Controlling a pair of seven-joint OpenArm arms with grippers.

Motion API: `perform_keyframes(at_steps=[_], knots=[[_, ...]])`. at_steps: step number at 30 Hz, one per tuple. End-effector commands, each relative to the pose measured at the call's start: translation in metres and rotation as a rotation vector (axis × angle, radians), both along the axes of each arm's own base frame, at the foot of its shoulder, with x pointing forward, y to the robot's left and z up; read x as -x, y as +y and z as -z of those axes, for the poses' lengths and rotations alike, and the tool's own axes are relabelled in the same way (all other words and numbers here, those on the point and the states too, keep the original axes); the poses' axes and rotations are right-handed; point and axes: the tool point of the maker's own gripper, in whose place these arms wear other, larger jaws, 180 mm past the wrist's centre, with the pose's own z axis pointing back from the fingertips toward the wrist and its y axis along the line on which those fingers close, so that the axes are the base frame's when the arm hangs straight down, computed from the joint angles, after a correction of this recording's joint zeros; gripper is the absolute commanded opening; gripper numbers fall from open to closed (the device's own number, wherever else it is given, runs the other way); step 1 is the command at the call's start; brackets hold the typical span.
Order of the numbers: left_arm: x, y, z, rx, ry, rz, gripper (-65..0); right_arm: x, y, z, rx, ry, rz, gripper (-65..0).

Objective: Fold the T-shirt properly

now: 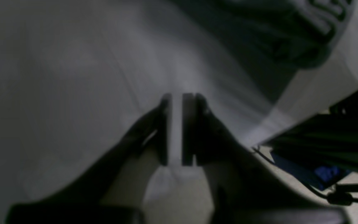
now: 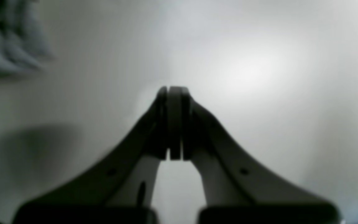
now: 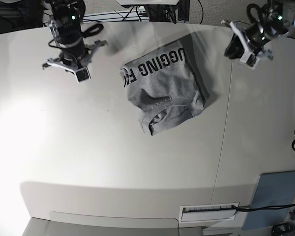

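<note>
The T-shirt point(image 3: 164, 93) lies near the far middle of the white surface point(image 3: 88, 162), bunched into a rough rectangle with the collar point(image 3: 160, 114) toward the near edge and black lettering point(image 3: 155, 63) along its far side. It looks partly folded but uneven, with sleeves and hem tucked under, so I judge the folding unfinished or in need of tidying.

Both arms hang well apart from the cloth, 1 on each side, likely drawn back so the shirt can be looked over or approached again. The left gripper point(image 1: 177, 129) shows only a narrow slit between its pads, with nothing in it. The right gripper point(image 2: 174, 123) has its pads pressed together, also holding nothing.

Both wrist views are blurred, the left one dark. The left wrist view catches a shadowed edge of the shirt with lettering at top right; the right wrist view shows only bare surface and a smeared grey patch at upper left that I cannot identify. How many layers the shirt has cannot be told.
</note>
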Motion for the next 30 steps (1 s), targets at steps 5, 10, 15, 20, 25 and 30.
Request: perform_keyframes(at_steps=[5, 10, 15, 20, 25, 30], knots=[[0.032, 0.021, 0.001, -0.014, 0.073, -0.070, -65.0, 0.034, -0.022, -0.011, 0.083, 0.012, 0.113, -65.0], [0.075, 0.021, 0.015, -0.023, 0.187, -0.088, -65.0, 0.080, -0.036, -0.004, 0.157, 0.100, 0.164, -65.0], [0.111, 0.019, 0.039, -0.044, 0.267, -0.124, -65.0, 0.126, -0.044, -0.001, 0.218, 0.179, 0.170, -65.0], [0.143, 0.000, 0.060, 0.071, 0.323, -0.129, -65.0, 0.165, -0.043, 0.003, 0.221, 0.266, 0.153, -65.0], [0.167, 0.007, 0.081, 0.113, 0.365, -0.184, -65.0, 0.191, -0.043, 0.017, 0.220, 0.355, 0.127, -65.0], [0.185, 0.016, 0.116, 0.118, 0.455, -0.162, -65.0, 0.225, -0.041, 0.066, 0.166, 0.505, 0.079, -65.0]])
